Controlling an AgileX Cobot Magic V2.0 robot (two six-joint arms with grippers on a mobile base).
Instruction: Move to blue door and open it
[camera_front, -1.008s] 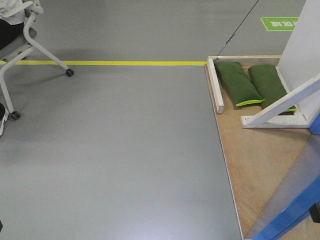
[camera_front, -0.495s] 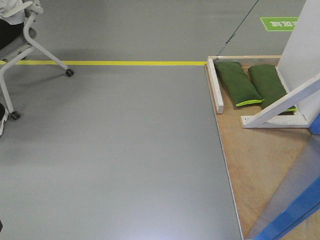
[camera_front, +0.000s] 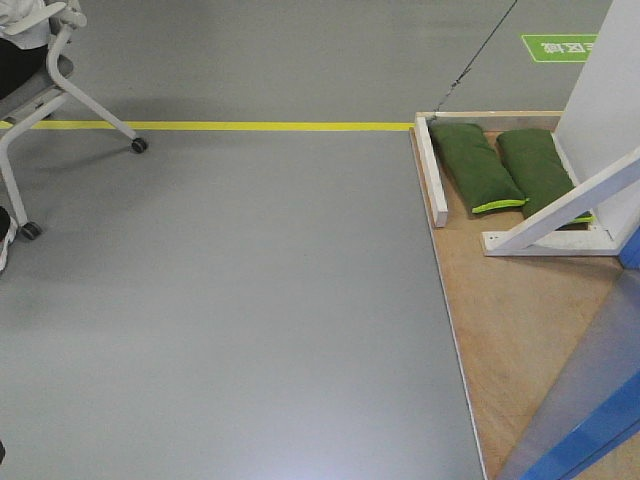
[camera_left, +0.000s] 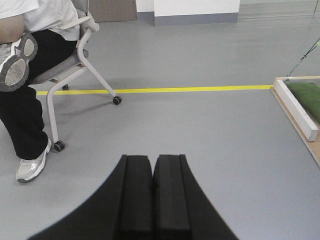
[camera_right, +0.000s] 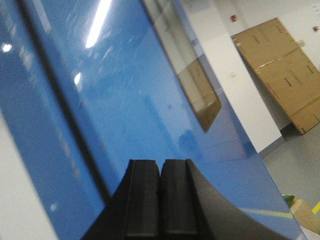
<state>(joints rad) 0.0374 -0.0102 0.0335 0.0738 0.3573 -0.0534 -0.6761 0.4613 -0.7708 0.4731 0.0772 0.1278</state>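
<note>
Our right gripper (camera_right: 161, 167) is clenched on nothing and points at the blue door (camera_right: 150, 100) from close up. In the front view the door's edge crosses the near right corner of the plywood platform (camera_front: 510, 300). Our left gripper (camera_left: 152, 162) is likewise clenched and empty, over bare floor (camera_left: 225, 130). With only flat, glossy surface ahead, a push could skid off, or the door could swing into us.

Right gripper (camera_right: 161, 167): we log both black pads pressed together, nothing between them. Blue door (camera_right: 135, 110): glossy panel ahead of the tips, seemingly close. Cardboard boxes (camera_right: 285, 70): far right of the tool, against a white wall (camera_right: 235, 75).
</note>
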